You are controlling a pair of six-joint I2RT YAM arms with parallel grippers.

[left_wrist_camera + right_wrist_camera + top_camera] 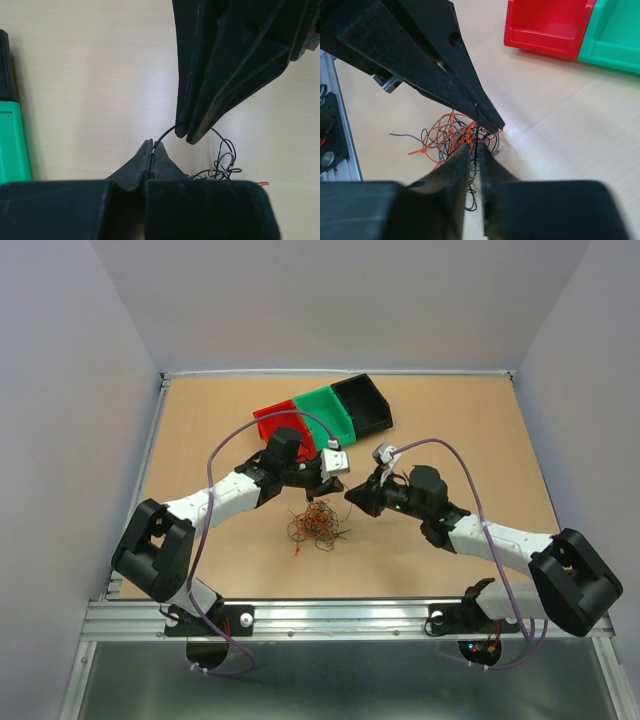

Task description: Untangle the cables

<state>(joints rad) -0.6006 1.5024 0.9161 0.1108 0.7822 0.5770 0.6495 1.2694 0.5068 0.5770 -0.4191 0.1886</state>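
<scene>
The cables [317,523] lie in a loose heap of thin orange, red and black wires on the table, just below both grippers. My left gripper [151,146] is shut on the end of one black wire [165,134], which arcs up to the right gripper's fingers [192,135]. In the right wrist view that black wire [476,125] hangs from the left gripper's tips [497,125] and passes through the narrow gap of my right gripper [475,149], whose jaws stand slightly apart. The heap [450,135] lies beneath. Seen from above, the left gripper [332,486] and right gripper [349,494] nearly touch.
A red bin [277,420], a green bin [325,410] and a black bin [362,405] stand in a row behind the grippers. A metal rail [350,615] runs along the table's near edge. Purple arm cables loop over both arms.
</scene>
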